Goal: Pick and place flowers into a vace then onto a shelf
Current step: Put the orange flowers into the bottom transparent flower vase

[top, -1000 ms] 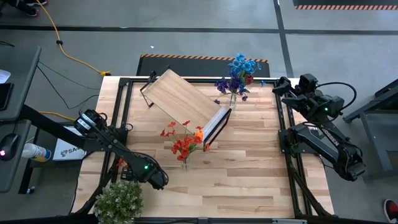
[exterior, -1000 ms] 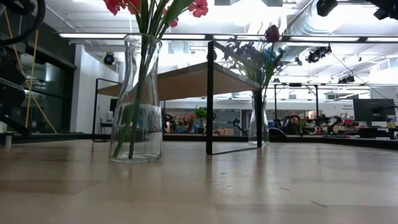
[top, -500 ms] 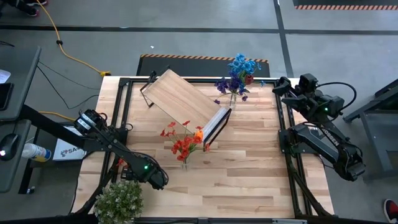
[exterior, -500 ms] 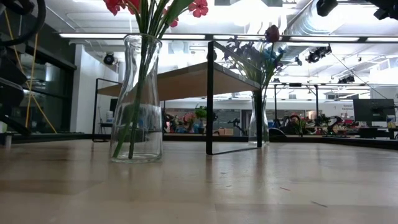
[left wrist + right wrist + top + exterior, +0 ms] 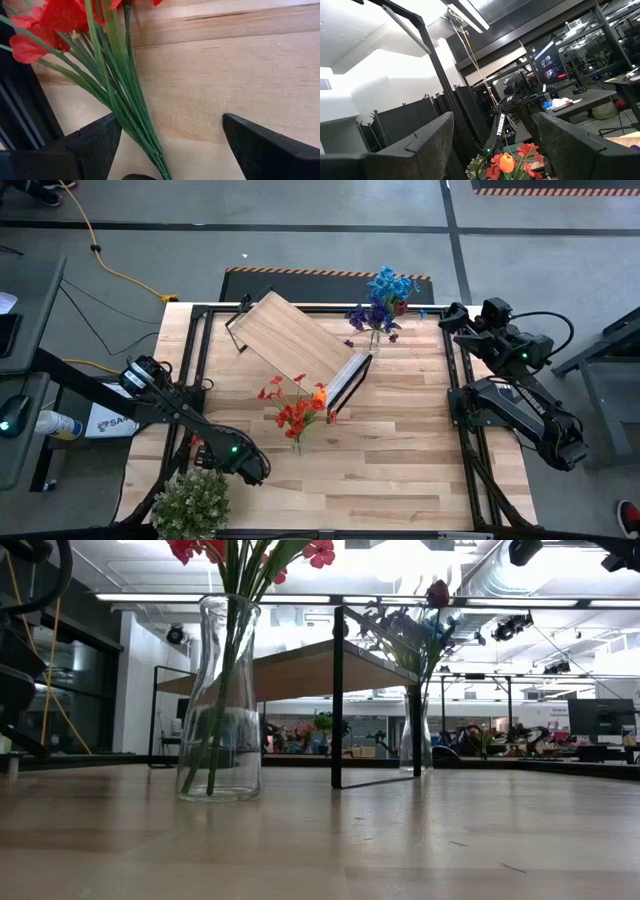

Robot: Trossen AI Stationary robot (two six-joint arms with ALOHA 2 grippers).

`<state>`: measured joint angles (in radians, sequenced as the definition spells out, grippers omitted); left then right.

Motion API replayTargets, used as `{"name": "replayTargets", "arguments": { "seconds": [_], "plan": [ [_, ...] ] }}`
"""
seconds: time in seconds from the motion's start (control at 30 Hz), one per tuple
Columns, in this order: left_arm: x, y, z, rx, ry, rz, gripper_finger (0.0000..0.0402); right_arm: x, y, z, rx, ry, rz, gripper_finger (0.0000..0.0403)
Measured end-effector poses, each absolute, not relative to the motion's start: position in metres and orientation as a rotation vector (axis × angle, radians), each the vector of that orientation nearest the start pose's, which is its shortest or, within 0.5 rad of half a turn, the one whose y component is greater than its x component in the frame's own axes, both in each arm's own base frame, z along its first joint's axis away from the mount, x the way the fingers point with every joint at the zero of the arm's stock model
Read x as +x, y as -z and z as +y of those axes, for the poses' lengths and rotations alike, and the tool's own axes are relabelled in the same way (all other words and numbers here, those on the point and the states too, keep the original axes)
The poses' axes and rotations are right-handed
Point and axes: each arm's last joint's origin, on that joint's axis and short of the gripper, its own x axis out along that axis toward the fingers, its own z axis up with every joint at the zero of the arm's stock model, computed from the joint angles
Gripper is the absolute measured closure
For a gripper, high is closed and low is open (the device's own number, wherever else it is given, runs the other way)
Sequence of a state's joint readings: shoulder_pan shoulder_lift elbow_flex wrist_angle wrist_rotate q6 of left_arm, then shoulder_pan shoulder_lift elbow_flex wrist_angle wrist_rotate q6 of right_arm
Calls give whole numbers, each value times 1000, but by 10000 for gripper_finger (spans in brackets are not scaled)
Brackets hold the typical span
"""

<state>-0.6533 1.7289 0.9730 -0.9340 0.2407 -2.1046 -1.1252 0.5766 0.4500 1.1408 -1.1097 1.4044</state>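
Nothing has moved since the earlier pictures; both arms and all the things sit in the same spots.

The left claw (image 5: 252, 470) is low at the near left part of the table (image 5: 400, 450), just beside the bushy green plant (image 5: 192, 505). Its two fingers (image 5: 95, 145) are spread wide apart and hold nothing. In the left wrist view, a bunch of red flowers (image 5: 50, 22) with thin green stalks lies on the wood between those fingers, but they do not squeeze it.

The right claw (image 5: 450, 315) is up at the far right corner of the table, folded back over its own arm. Its fingers (image 5: 432, 145) are also wide apart and hold nothing. It points back across the table.

A clear glass vase (image 5: 220, 705) stands near the middle of the table with red and orange flowers (image 5: 295, 410) in it. A second glass vase (image 5: 415, 740) stands at the far side of the table with blue and purple flowers (image 5: 383, 298) and one dark red bud in it.

The shelf (image 5: 295, 340) is a light wood board on a thin black frame. It sits at a slant between the two vases, near both, with nothing on top of it. Both vases stand on the table, not on the shelf.
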Motion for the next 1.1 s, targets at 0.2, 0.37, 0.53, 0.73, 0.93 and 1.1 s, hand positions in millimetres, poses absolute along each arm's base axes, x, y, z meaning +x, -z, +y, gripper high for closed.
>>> {"name": "replayTargets", "arguments": {
  "seconds": [0.2,0.37,0.53,0.73,0.93,1.1],
  "plan": [
    [210,-145,-169,-1098,-1223,1518,21,63,-344,-72,471,-269,-339,123],
    [210,-145,-169,-1101,-1226,1521,21,63,-344,-72,471,-269,-339,123],
    [210,-145,-169,-1106,-1228,1528,21,63,-344,-72,471,-269,-339,123],
    [210,-145,-169,-1105,-1229,1519,21,63,-344,-72,471,-269,-339,123],
    [211,-145,-169,-1101,-1213,1496,21,63,-344,-72,471,-269,-339,123],
    [212,-144,-170,-1090,-1191,1476,21,63,-344,-72,468,-269,-339,123]
  ]
}}
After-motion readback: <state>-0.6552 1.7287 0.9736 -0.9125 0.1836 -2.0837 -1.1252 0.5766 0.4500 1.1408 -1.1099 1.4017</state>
